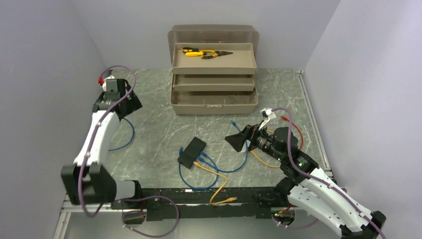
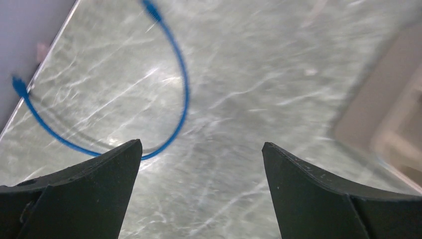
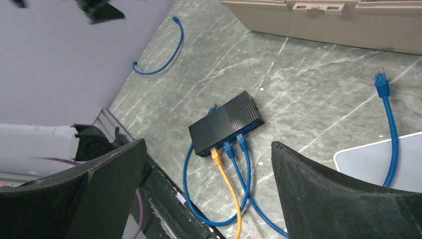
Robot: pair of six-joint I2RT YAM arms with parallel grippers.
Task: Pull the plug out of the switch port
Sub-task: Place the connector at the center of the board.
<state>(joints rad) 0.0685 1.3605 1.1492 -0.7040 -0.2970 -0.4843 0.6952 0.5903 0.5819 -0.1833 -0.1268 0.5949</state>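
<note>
Far side of counter (image 1: 159, 124): beige plastic toolbox (image 1: 214, 107), lid up, stepped trays spread open. Top tray (image 1: 214, 64) holds yellow-handled pliers (image 1: 206, 53). Bottom compartment shows a few thin dark items, too small to identify.

Left claw (image 1: 117, 94) (image 2: 201, 149): fingers spread wide, nothing between them, touching nothing. It hangs over bare counter. A loose blue cable (image 2: 184, 89) lies in a loop under and just ahead of it, both ends free.

Right claw (image 1: 236, 141) (image 3: 207, 143): fingers also wide apart, empty, off the counter.

Small flat black ribbed box, the switch (image 1: 192, 151) (image 3: 226, 123): flat on the counter, ahead of and below the right claw. It is framed between that claw's fingers in the wrist view but clear of both, and well apart from the left claw. Along its socket edge, facing the right claw, one yellow plug (image 3: 215, 155) and two blue plugs (image 3: 235, 147) are seated, their cables trailing toward the arm bases. A second blue cable (image 3: 388, 124) lies to the right claw's right, its plug free
</note>
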